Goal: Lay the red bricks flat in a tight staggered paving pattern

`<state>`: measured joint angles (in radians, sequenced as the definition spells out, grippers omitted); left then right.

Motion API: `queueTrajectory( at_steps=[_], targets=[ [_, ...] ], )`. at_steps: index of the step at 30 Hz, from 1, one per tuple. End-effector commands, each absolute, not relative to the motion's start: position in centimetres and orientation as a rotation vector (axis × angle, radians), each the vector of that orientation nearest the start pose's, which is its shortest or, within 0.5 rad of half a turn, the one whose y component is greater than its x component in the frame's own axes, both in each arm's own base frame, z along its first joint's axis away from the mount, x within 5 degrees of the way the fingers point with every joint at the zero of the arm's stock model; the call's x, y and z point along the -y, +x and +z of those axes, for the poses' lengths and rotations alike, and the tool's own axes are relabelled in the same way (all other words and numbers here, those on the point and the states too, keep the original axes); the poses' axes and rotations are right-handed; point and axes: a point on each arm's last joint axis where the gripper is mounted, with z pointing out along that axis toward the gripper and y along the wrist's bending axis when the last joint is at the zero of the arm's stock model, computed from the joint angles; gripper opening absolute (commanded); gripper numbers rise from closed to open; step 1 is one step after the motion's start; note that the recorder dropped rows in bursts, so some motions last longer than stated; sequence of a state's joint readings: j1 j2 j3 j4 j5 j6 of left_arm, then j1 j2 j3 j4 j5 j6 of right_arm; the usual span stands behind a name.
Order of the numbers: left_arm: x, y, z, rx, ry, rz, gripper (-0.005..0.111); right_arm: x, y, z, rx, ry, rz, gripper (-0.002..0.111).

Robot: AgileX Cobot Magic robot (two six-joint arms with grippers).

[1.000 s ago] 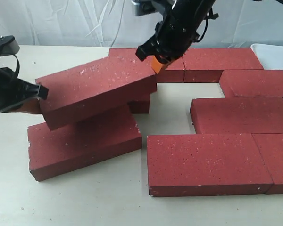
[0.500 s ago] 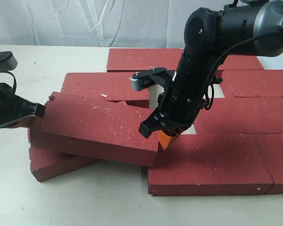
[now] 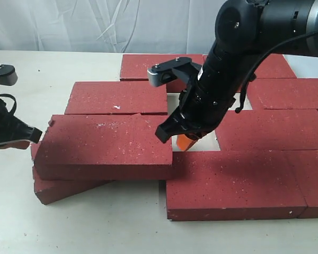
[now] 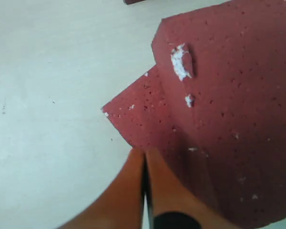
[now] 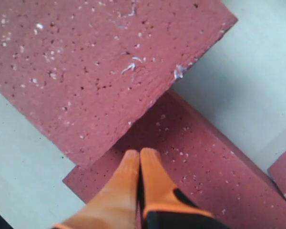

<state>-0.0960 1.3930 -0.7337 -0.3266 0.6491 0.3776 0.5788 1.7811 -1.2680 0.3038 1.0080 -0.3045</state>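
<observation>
Right hand (image 3: 188, 143), mid-frame, fingers pressed together and empty, hangs just beside the right end of the top brick (image 3: 106, 145). The left hand (image 3: 32, 136), far left, is likewise closed at its other end. That brick overlaps a lower brick (image 3: 58, 188). Best pushed low and squarely, so it slides off without twisting.

Bright, even, diffuse light. Soft shadows on pale surface (image 3: 95, 227) under bricks (image 3: 108, 145). Ext. view sharp; wrist views softer, left end effector (image 4: 144, 155) & right end effector (image 5: 138, 157) blurred close-up.
</observation>
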Motion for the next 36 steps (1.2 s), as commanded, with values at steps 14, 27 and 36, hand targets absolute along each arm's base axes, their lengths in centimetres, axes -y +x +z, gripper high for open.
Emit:
queueTrajectory(
  at_steps=[14,27,36],
  targets=[
    [4.1,26.9,25.1,-2.528,0.185,-0.235,0.0,-17.2,32.1,23.2,-2.732,-0.669,0.473,-0.001],
    [4.2,31.9,24.2,-2.572,0.151,-0.23,0.0,-16.3,35.2,26.0,-2.541,-0.472,0.523,-0.001],
    [2.1,34.2,21.3,-2.583,-0.04,-0.24,0.0,-16.5,35.8,26.4,-2.468,-0.419,0.529,-0.001]
  ],
)
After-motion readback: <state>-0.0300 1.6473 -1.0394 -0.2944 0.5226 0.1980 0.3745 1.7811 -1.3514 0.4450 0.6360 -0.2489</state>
